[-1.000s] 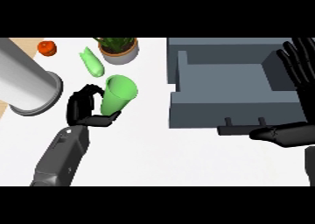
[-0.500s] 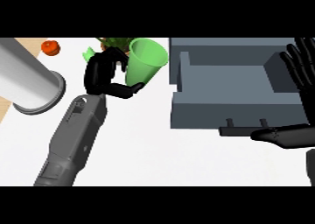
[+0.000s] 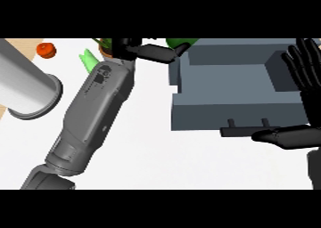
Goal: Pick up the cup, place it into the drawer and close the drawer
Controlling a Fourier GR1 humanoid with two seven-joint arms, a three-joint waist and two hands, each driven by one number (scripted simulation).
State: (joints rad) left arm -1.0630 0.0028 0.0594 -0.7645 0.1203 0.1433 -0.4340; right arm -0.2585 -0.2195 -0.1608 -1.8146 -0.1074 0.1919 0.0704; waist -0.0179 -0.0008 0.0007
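1. Head view, left side: the left forearm stretches up across the white bench to the far edge. The left hand is curled round the green cup, which is off the bench and shows only as a small green patch past the fingers.
2. Head view, middle: the cup sits at the far left corner of the grey drawer. I cannot tell whether it is over the hollow or just outside the wall.
3. Head view, right side: the right hand rests by the drawer's right wall, fingers straight and up, holding nothing.
4. Head view, left edge: a big grey cylinder, a small red fruit and a pale green thing stand apart from the work.
5. Progress, as I judge it: the cup is picked up and carried nearly to the drawer. Left to do is lowering it inside, letting go, and pushing the drawer shut. It stands pulled out, its handle facing the robot.
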